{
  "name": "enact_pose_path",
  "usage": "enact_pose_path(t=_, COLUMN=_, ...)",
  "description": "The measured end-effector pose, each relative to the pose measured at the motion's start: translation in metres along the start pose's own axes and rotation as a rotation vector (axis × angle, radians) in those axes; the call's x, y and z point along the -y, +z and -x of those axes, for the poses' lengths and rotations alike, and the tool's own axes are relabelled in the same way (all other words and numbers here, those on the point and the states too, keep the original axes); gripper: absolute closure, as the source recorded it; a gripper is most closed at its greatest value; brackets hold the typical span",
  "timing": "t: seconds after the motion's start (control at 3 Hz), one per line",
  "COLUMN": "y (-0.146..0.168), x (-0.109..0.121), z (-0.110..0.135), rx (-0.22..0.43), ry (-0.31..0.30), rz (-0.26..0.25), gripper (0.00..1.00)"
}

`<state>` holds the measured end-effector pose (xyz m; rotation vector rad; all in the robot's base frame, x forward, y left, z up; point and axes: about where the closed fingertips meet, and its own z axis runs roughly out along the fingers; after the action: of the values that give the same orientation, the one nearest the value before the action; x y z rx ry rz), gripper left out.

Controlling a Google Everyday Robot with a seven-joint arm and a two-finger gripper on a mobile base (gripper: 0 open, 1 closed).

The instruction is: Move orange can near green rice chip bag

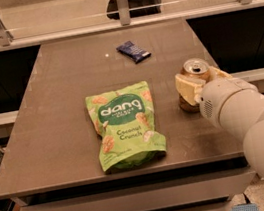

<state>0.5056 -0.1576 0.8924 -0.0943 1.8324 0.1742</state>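
Orange can (pixel 195 68) stands upright, long axis vertical and tab end up, at the desk's (pixel 48 122) 3 o'clock edge. Hand (pixel 189 88) is against its front; grip can't be told. Green rice chip bag (pixel 124 125) lies flat at the can's 9 o'clock, bare desk between. Blue snack bar (pixel 133 51) sits toward 12.

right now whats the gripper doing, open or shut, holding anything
gripper: at the orange can, which stands upright near the right edge of the table; whether it is open or closed on the can cannot be told
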Motion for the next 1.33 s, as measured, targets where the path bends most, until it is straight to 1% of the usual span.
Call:
enact_pose_path(t=1.0, y=-0.0007, x=-0.0019, z=0.0023, rx=0.003, ry=-0.003, rz=0.002, gripper=0.12)
enact_pose_path(t=1.33, y=-0.0009, x=-0.0027, z=0.0031, rx=0.004, ry=-0.004, rz=0.002, gripper=0.0)
